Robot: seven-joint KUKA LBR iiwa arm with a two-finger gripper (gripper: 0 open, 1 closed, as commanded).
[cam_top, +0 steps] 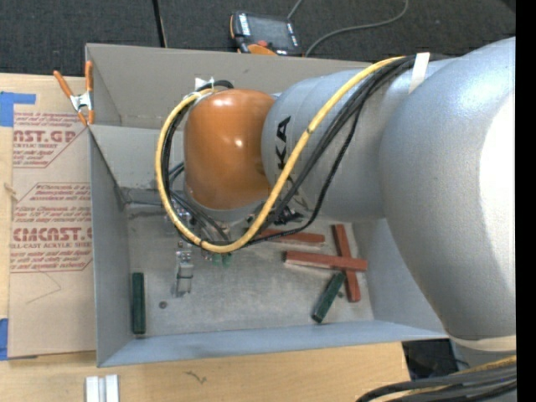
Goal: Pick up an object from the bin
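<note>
My gripper [182, 270] reaches down from under the orange wrist cover to the bin floor, left of the middle. It stands over bare floor, with nothing seen in its grasp. A dark green stick [136, 302] lies lengthwise by the left wall, a short way to the gripper's lower left. To its right lie several red-brown sticks: a long one [325, 263] lies flat, another [346, 258] crosses it, and a third [295, 237] is partly hidden under the arm. A second dark green stick [328, 297] lies slanted near the front wall.
The arm and its orange cover with looped cables hide the middle and right of the bin's back part. Bare floor shows between the gripper and the front wall.
</note>
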